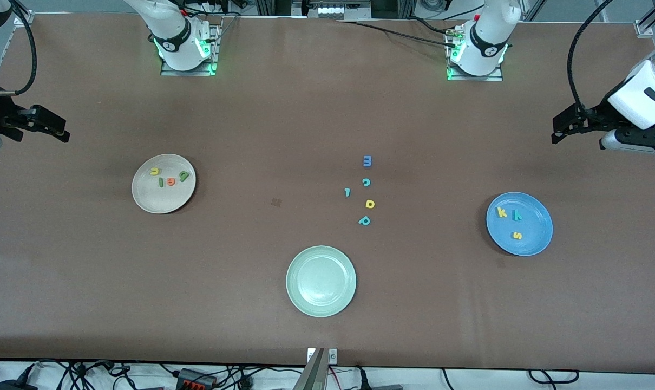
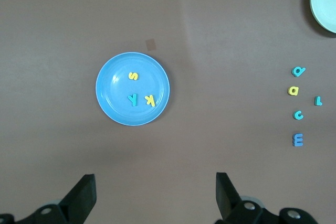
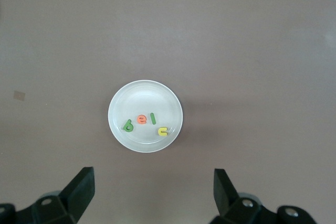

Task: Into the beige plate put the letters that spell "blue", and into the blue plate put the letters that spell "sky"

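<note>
The letters that spell "blue" (image 1: 168,177) are seen in the beige plate (image 3: 118,109) under the right claw (image 3: 149,192); the letters that spell "sky" (image 2: 139,92) lie in the blue plate (image 2: 107,85) under the left claw (image 2: 155,195) (both claws spread wide, empty, raised over the counter (image 1: 284,135)).

Loose letters (image 1: 366,190) (mid-table), plates apart

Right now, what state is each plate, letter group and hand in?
beige plate: holds b, l, u, e.
blue plate: holds s, k, y.
pale green plate: empty.
spare letters: five loose on the table.
left hand: open, holds nothing, waiting.
right hand: open, holds nothing, waiting.
</note>
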Robot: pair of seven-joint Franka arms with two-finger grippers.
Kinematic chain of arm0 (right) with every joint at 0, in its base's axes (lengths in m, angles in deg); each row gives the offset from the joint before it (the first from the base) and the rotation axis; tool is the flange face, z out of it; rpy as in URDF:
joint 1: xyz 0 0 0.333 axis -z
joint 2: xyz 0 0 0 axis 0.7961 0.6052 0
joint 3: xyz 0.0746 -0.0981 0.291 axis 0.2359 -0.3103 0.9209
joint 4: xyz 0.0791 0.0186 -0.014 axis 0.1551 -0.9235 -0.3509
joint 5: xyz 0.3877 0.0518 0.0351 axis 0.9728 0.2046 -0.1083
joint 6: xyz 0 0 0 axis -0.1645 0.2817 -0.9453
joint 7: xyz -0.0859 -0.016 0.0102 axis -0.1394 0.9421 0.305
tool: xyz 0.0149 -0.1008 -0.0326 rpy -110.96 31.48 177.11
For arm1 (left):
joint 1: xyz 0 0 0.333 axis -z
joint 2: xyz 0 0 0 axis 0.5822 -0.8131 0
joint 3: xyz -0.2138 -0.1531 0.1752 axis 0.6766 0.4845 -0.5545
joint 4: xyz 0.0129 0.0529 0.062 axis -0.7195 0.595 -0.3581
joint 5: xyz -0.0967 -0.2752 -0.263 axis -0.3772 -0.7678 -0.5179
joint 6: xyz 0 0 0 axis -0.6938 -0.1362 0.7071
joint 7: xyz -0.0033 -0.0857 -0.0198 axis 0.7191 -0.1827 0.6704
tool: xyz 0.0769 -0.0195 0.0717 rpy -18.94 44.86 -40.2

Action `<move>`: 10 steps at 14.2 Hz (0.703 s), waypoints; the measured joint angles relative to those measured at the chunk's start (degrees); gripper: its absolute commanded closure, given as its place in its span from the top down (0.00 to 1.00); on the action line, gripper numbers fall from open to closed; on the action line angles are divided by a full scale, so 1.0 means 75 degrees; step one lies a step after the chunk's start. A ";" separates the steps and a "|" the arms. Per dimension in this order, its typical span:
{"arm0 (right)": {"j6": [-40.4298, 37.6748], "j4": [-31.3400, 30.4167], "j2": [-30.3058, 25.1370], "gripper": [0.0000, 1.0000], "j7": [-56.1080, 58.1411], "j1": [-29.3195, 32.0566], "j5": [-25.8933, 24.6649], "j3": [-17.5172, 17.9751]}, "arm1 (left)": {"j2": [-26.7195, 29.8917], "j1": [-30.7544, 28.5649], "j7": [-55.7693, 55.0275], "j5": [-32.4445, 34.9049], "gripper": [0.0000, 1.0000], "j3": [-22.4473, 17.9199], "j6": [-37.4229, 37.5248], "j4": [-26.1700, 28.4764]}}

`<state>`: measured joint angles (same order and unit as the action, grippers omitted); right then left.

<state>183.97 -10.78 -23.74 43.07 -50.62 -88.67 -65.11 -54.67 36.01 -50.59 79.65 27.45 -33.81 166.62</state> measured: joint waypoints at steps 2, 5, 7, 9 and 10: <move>0.0000 0.0000 0.0034 1.00 0.0000 -0.0007 0.0000 0.0026 | 0.0000 0.0000 0.0000 0.0000 1.00 0.0000 0.0000 0.0000; 0.0004 0.0000 0.0047 1.00 0.0003 -0.0009 0.0000 0.0032 | 0.0000 0.0000 0.0000 0.0000 1.00 0.0000 0.0000 0.0000; 0.0038 0.0000 0.0047 1.00 0.0011 -0.0009 0.0000 0.0032 | 0.0000 0.0000 0.0000 0.0000 1.00 0.0000 0.0000 0.0000; 0.0032 -0.0030 0.0054 1.00 0.0019 -0.0009 0.0000 0.0032 | 0.0000 0.0000 0.0000 0.0000 1.00 0.0000 0.0000 0.0000; 0.0032 -0.0054 0.0062 1.00 0.0020 -0.0009 0.0000 0.0032 | 0.0000 0.0000 0.0000 0.0000 1.00 0.0000 0.0000 0.0000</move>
<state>184.20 -11.19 -23.28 43.22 -50.69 -88.67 -64.87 -54.67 36.01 -50.59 79.65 27.45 -33.81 166.61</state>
